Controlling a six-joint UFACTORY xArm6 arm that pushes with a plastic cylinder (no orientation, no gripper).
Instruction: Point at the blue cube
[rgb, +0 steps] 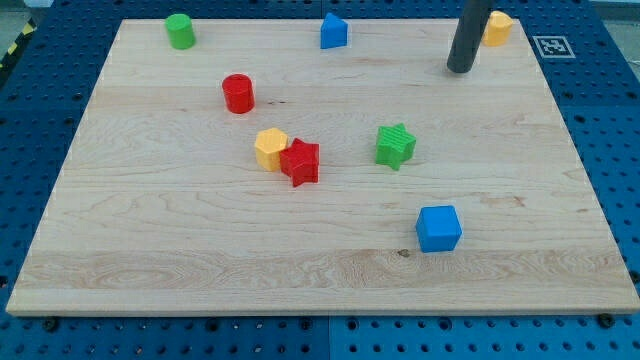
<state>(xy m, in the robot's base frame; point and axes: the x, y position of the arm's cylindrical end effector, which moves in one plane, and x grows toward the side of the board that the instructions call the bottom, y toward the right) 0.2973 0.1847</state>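
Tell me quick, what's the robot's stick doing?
My tip: holding nothing, touching no block, far toward the view's top from the blue cube.

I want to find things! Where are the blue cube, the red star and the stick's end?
blue cube (438, 228), camera view, on its top face.
red star (300, 161), camera view, middle of its top.
my tip (459, 70), camera view, the rod's very bottom end.
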